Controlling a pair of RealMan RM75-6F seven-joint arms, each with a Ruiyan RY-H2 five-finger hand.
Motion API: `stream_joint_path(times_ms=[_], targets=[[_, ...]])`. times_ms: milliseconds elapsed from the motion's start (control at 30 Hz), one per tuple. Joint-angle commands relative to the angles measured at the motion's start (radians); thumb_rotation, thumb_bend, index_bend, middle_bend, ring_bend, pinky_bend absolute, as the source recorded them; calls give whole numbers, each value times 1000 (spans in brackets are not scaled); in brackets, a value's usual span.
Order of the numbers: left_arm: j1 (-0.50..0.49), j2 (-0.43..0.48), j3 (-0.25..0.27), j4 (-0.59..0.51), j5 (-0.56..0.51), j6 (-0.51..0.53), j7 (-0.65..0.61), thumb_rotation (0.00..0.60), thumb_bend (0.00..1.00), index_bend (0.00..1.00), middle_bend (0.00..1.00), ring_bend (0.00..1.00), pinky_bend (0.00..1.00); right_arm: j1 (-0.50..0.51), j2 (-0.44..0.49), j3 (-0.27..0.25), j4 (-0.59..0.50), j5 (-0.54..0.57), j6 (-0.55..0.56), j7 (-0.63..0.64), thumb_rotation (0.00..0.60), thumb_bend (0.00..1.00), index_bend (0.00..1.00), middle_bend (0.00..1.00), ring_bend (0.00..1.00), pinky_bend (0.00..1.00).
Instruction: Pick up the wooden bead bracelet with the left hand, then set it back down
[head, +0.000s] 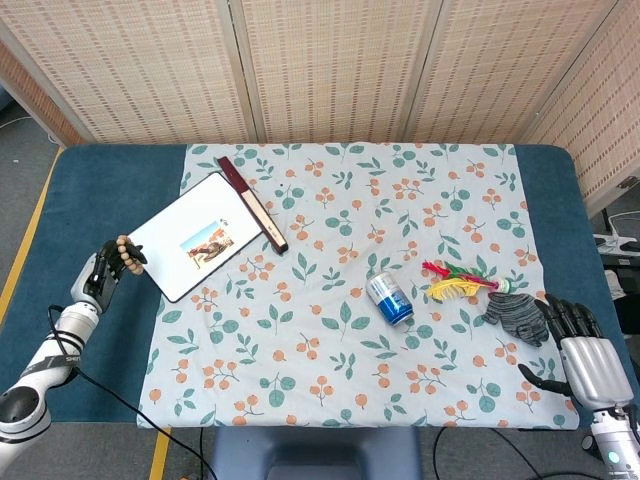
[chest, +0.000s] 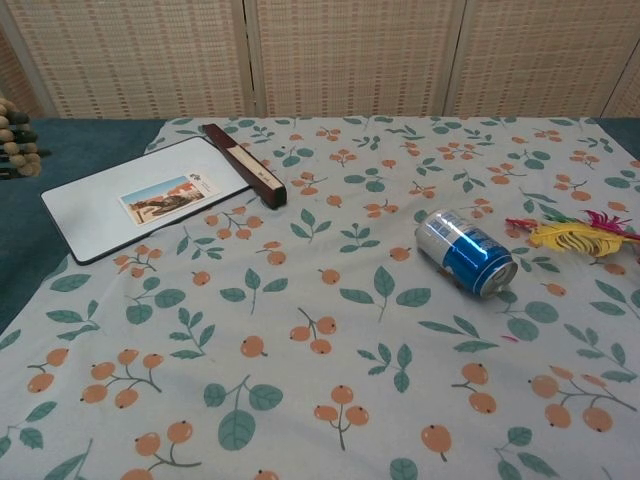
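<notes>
Left hand hovers over the blue table at the far left, fingers closed on the wooden bead bracelet, which stands up out of its grip just beside the white board. Along the board's far edge lies a dark red folded fan. On the floral cloth, a blue can lies on its side, then a feathered shuttlecock and a grey glove. Right hand hovers at the far right, fingers spread, holding nothing.
</notes>
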Motion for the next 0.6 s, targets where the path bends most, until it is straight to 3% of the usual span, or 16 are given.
stream_joint_path(times_ms=[33, 400, 500, 533, 600], targets=[[-3, 5, 17, -5, 37, 12, -30, 159, 566, 561, 569, 130, 0, 0, 1, 1, 0, 1, 1, 2, 419, 152, 0, 0, 0, 0], [-20, 32, 60, -3, 106, 26, -134, 222, 591, 589, 574, 131, 0, 0, 1, 2, 1, 5, -1, 0, 419, 152, 0, 0, 0, 0], [-24, 41, 71, -1, 125, 28, -157, 304, 590, 594, 575, 131, 0, 0, -1, 3, 2, 6, -1, -3, 418, 152, 0, 0, 0, 0], [-25, 43, 75, -1, 131, 30, -168, 358, 590, 595, 576, 131, 0, 0, -1, 2, 1, 6, -1, -4, 418, 152, 0, 0, 0, 0], [-28, 48, 81, 0, 141, 31, -182, 396, 590, 599, 578, 131, 0, 0, -1, 2, 1, 6, -1, -4, 417, 151, 0, 0, 0, 0]])
